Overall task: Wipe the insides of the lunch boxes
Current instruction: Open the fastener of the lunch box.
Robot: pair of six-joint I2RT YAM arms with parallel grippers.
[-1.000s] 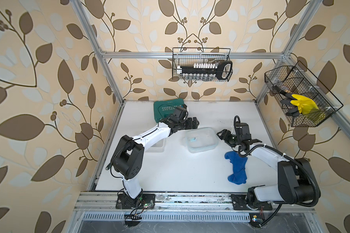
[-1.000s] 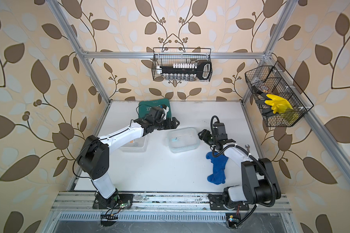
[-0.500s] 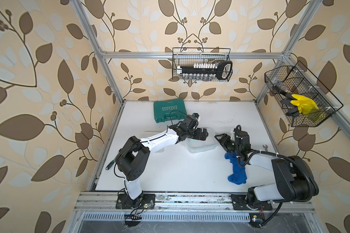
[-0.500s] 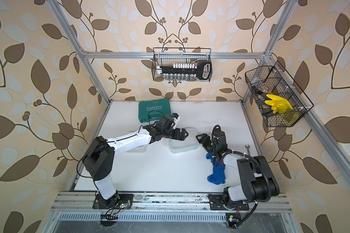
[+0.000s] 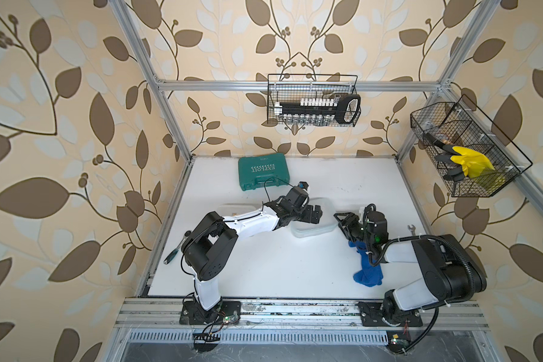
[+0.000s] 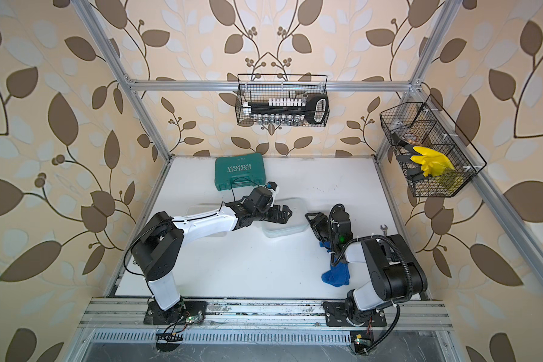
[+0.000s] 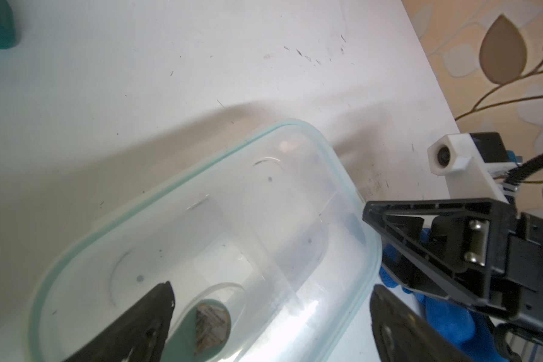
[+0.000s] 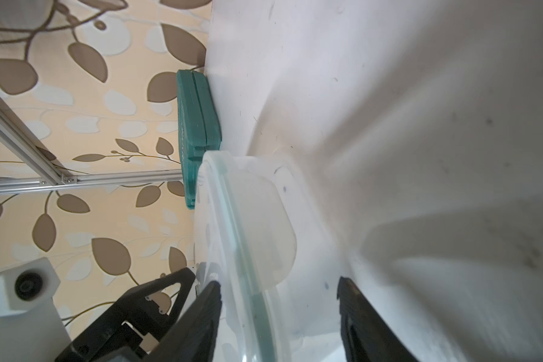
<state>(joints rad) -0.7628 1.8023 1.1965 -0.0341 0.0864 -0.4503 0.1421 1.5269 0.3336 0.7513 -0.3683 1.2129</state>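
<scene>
A clear lunch box [image 5: 314, 233] with a pale green rim stands open near the table's middle in both top views; it also shows as the lunch box [image 7: 232, 219] and the lunch box [image 8: 251, 219]. My left gripper [image 5: 314, 216] is open and hovers above the box. My right gripper [image 5: 340, 222] is at the box's right end. In its wrist view the right gripper [image 8: 279, 316] stands open with the rim between its fingers. A second lunch box [image 5: 235, 208] lies partly hidden behind my left arm.
A blue cloth [image 5: 369, 272] lies on the table under my right wrist, not held. A teal tool case [image 5: 262, 170] sits at the back. A screwdriver [image 5: 173, 254] lies at the left edge and a wrench [image 5: 411, 228] by the right edge. Two wire baskets [image 5: 312, 100] hang on the walls.
My left gripper swung from beside the teal case down over the lunch box and opened fully. My right gripper moved in to the box's right end and its jaws narrowed somewhat.
</scene>
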